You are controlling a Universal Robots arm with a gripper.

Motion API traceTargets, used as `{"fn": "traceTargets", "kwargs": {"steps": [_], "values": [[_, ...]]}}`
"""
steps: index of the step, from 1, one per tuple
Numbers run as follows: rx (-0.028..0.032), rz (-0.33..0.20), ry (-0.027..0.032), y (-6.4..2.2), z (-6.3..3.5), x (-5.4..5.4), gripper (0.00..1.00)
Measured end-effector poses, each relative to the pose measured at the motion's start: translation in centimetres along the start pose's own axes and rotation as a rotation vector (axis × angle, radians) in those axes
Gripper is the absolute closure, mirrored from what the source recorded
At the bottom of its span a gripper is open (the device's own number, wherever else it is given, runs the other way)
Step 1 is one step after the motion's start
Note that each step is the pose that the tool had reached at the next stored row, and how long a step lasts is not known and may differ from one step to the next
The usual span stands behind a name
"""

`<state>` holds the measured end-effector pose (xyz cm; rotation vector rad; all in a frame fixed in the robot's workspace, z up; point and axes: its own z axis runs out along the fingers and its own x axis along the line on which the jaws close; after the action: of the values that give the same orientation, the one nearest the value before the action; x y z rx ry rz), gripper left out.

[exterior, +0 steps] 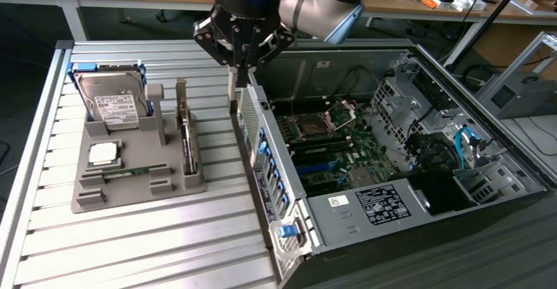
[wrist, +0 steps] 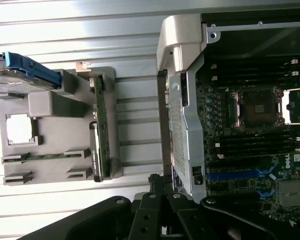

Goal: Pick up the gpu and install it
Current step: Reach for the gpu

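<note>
Hand point(exterior: 235, 88) closed beside one case point(exterior: 261, 147); one gpu point(exterior: 185, 132) in its holder point(exterior: 122, 194).

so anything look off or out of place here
Nothing stands out. The thin green circuit-board card stands on edge in the grey moulded tray, the boxy silver hard drive leans in its cradle, and the open metal computer case shows nothing loose. The fingers are shut above the case's rear wall, gripping nothing visible.

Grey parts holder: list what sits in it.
The grey holder carries the hard drive propped at one end, a square chip lying flat, a memory stick in a narrow slot, and the gpu on edge. Its lower edge is hidden in its slot.
</note>
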<state>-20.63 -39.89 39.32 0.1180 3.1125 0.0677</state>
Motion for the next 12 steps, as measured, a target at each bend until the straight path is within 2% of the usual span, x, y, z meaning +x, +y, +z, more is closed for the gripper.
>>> {"fn": "traceTargets", "kwargs": {"steps": [12], "values": [[0.0, 0.0, 0.0, -0.03, -0.01, 0.43, 0.89]]}}
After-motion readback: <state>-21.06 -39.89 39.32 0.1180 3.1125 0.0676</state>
